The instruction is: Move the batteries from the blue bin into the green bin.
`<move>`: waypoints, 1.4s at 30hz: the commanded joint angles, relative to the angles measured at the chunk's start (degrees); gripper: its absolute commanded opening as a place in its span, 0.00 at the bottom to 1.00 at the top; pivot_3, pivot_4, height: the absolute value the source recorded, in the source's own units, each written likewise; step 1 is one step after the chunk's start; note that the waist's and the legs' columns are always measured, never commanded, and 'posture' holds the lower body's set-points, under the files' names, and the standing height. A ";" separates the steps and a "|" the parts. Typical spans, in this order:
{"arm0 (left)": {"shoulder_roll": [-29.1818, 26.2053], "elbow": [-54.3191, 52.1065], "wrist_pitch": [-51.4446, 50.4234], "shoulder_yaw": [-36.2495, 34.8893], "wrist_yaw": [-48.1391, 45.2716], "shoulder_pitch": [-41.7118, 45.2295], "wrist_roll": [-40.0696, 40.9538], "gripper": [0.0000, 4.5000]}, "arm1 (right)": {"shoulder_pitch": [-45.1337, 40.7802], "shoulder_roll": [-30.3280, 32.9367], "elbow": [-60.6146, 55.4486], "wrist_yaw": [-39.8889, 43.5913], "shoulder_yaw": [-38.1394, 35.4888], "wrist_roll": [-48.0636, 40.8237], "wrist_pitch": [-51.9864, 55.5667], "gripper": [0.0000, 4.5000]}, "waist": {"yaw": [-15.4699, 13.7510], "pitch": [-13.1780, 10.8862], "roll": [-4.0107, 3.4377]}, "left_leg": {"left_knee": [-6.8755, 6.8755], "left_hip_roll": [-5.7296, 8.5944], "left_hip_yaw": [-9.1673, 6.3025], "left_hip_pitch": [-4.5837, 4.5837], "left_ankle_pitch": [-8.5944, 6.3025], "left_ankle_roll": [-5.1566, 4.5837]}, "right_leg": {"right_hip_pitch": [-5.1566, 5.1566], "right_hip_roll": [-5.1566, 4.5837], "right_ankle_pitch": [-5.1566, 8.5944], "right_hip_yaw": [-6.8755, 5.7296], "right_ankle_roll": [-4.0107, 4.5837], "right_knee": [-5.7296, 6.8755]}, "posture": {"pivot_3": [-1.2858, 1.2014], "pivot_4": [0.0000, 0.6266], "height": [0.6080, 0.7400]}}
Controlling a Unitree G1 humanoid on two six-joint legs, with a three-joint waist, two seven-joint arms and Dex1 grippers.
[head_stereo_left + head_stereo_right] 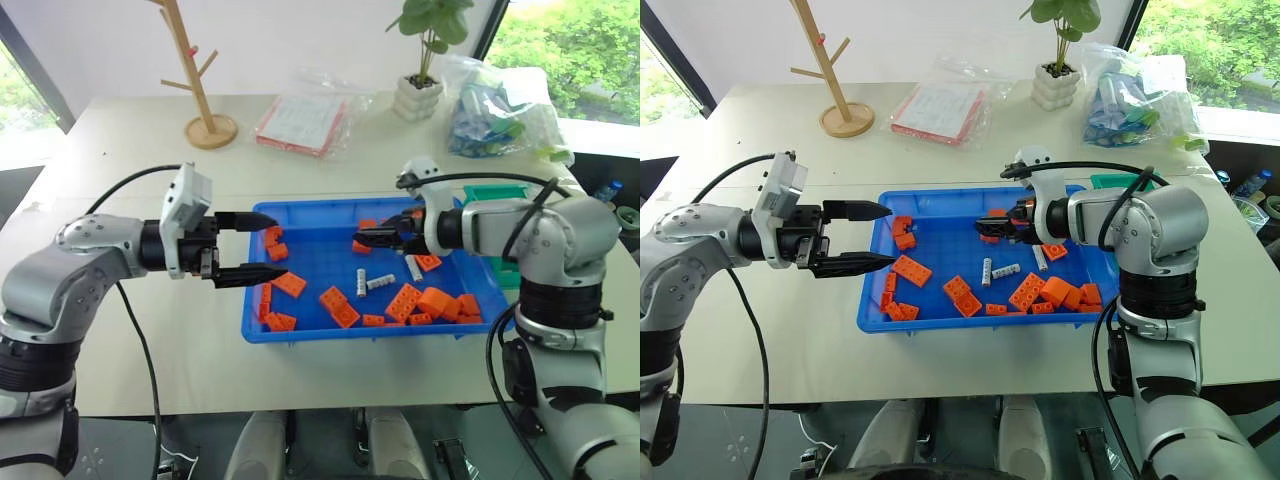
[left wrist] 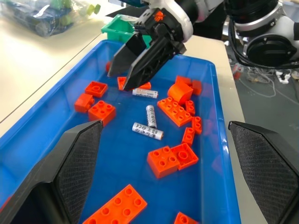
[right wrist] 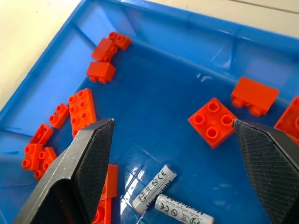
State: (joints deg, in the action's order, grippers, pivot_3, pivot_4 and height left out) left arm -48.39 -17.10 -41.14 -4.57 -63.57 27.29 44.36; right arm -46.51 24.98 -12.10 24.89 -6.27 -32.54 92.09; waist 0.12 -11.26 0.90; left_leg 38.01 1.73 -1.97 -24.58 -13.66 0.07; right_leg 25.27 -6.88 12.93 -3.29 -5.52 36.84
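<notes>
- We count three batteries (image 1: 381,282) lying loose on the floor of the blue bin (image 1: 300,332), none of them held.
- Two lie close together near the bin's middle, at an angle to each other; in the right wrist view this pair (image 3: 156,186) sits low between the right gripper's own fingers.
- The third battery (image 1: 413,267) lies just beyond them toward the right arm, close under that gripper's wrist.
- Orange bricks (image 1: 405,301) are scattered all around the batteries; one cluster lies just beside the pair on the right-hand side, others along the left wall.
- The green bin (image 1: 497,192) stands at the blue bin's far right corner, largely hidden behind the right arm. We cannot tell what it contains.
- The right gripper (image 1: 362,238) hangs over the blue bin's far middle, tilted down, fingers spread wide and empty, above and apart from the batteries.
- The left gripper (image 1: 268,248) hovers at the blue bin's left rim, pointing level across it, fingers apart and empty.
- Our judgement: the step in hand is the approach for a pick. With three batteries in the blue bin, the task looks at or near its start.
- The next move calls for the right gripper to descend over one battery of the pair, fingers straddling it across its thin width, then close.
- Risk noted: the two batteries lie near enough that a careless closure could catch both or roll one away; the nearby bricks leave limited finger room.
</notes>
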 commanded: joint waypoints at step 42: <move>1.83 1.04 1.41 -0.56 0.21 3.56 -0.98 1.00 | -5.29 2.85 5.78 -6.30 -5.99 -7.03 0.41 0.02 | 0.38 -0.02 -0.01 | 0.03 -0.04 0.09 0.13 0.00 0.00 | 0.02 0.07 0.00 0.05 -0.02 0.25 | 0.52 0.24 0.64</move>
State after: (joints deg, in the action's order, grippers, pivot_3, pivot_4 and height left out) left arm -46.60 -15.74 -40.84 -5.05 -63.03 29.69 43.69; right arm -49.20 24.31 -6.58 17.64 -8.09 -39.04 92.13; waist 0.51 -11.28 0.89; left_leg 38.06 1.71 -1.87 -24.45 -13.66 0.06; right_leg 25.27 -6.81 12.92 -3.26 -5.54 37.06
